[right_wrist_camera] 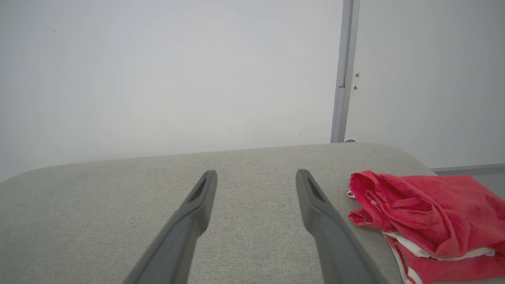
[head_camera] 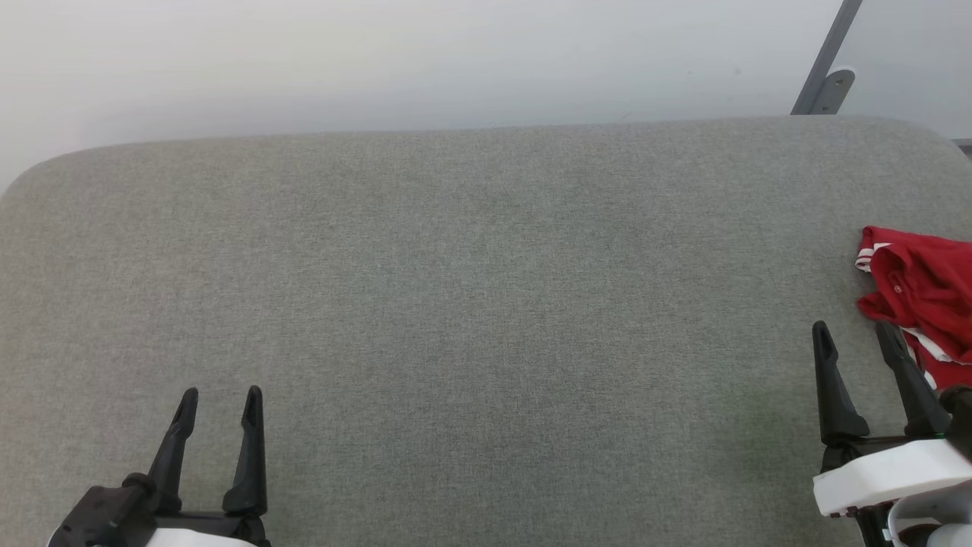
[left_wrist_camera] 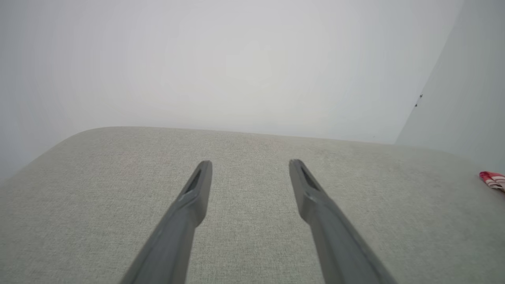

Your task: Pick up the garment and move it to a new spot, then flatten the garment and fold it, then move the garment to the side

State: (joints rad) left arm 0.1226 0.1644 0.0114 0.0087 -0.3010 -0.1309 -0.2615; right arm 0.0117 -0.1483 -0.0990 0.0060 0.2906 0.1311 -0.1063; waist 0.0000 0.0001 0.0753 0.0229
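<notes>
The garment (head_camera: 930, 300) is a bright red shirt with white striped trim, lying crumpled at the far right edge of the grey padded table (head_camera: 471, 289). In the right wrist view the garment (right_wrist_camera: 426, 213) lies just right of my fingers. My right gripper (head_camera: 854, 338) is open at the lower right, its fingertips just left of the garment and not touching it. My left gripper (head_camera: 220, 399) is open at the lower left, with nothing between its fingers. A red-and-white bit of the garment (left_wrist_camera: 493, 180) shows at the right edge of the left wrist view.
A pale wall (head_camera: 380, 61) runs behind the table's far edge. A grey metal post with a bracket (head_camera: 828, 72) stands at the back right. The table's corners are rounded, and its wide grey surface stretches between the two grippers.
</notes>
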